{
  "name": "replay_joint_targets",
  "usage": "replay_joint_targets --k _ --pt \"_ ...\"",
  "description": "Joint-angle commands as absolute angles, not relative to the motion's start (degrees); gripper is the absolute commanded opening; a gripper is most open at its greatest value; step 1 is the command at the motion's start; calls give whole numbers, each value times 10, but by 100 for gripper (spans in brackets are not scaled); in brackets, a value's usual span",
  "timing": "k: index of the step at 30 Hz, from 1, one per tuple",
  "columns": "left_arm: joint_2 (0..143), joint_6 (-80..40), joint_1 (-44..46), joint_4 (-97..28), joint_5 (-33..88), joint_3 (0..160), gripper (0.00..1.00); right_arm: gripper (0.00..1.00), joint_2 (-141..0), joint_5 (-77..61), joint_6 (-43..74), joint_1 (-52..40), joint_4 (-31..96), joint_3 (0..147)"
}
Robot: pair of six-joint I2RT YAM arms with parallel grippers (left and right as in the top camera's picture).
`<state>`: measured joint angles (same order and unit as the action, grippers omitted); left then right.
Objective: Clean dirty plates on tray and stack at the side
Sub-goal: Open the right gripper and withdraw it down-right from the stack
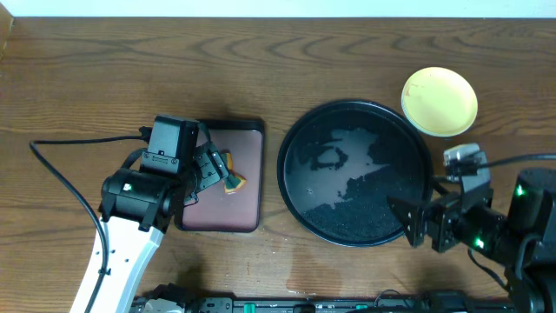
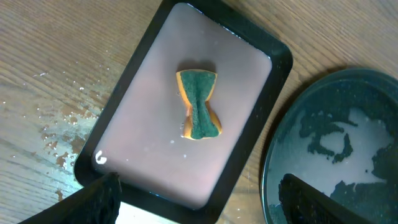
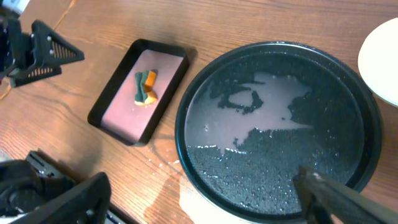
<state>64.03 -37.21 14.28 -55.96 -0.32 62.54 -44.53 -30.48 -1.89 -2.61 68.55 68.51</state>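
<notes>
The round black tray (image 1: 347,209) lies mid-table with no plates on it, only a wet film (image 3: 273,118). A yellow plate (image 1: 440,101) rests on the bare wood beyond the tray's right rim, and a paler rim shows under its near edge. Only its pale edge (image 3: 382,59) shows in the right wrist view. My left gripper (image 1: 215,169) hangs open over the small maroon tray (image 1: 221,209), well above the sponge (image 2: 199,104). Nothing is between its fingers (image 2: 99,199). My right gripper (image 1: 410,224) is open and empty high above the black tray's near right rim (image 3: 261,208).
The green and orange sponge (image 1: 234,181) lies crumpled on the maroon tray (image 2: 155,143). Water drops and a wet patch (image 2: 62,134) mark the wood beside it, and another wet streak (image 3: 180,180) lies near the black tray. A black cable (image 1: 61,174) runs left of the left arm.
</notes>
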Motion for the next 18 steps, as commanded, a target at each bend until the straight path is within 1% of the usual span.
replay_joint_targets --k 1,12,18 --pt "644 -364 140 -562 -4 632 82 99 -433 -316 -3 -32 689 683" --pt "644 -364 140 -562 -4 632 83 99 -434 -314 2 -31 686 682" --pt "644 -364 140 -562 -4 632 83 99 -434 -293 0 -31 725 682"
